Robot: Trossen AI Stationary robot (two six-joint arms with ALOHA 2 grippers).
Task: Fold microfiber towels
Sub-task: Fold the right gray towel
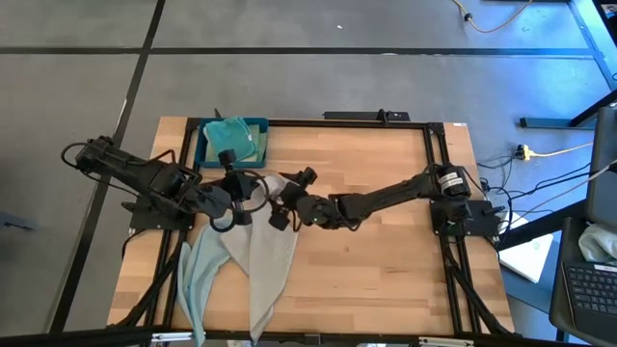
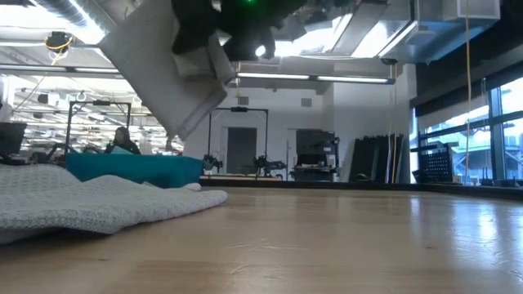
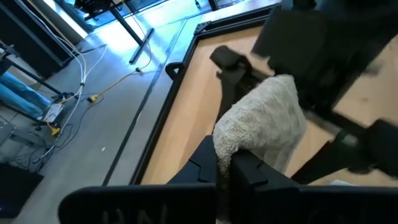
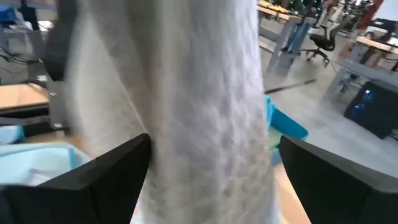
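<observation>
We found the left end effector (image 1: 234, 185) clamped together on a corner of a light grey towel (image 1: 270, 260), holding that corner raised above the tabletop (image 1: 386, 260). In the left wrist view the nubby cloth bunched up out of the closed fingers (image 3: 249, 171). The right end effector (image 1: 289, 204) stood just beside it with its fingers (image 4: 106, 171) wide apart, and the hanging grey cloth lay between them, not yet gripped.

We judged the step in hand to be a second grasp on the raised edge. To do it well, the right end effector should close on a single layer near the neighbouring corner, well clear of the left fingers, so that the edge can be drawn taut before any fold is laid.

The grey towel was limp and looped in texture, and it draped down from the held corner to the near edge of the tabletop. A paler towel (image 1: 198, 275) lay beside it on the left arm's side, also running to the near edge. A teal towel (image 1: 231, 137) sat crumpled in a rigid dark blue tray (image 1: 201, 145) at the far left of the tabletop. The tabletop itself was smooth pale wood.
</observation>
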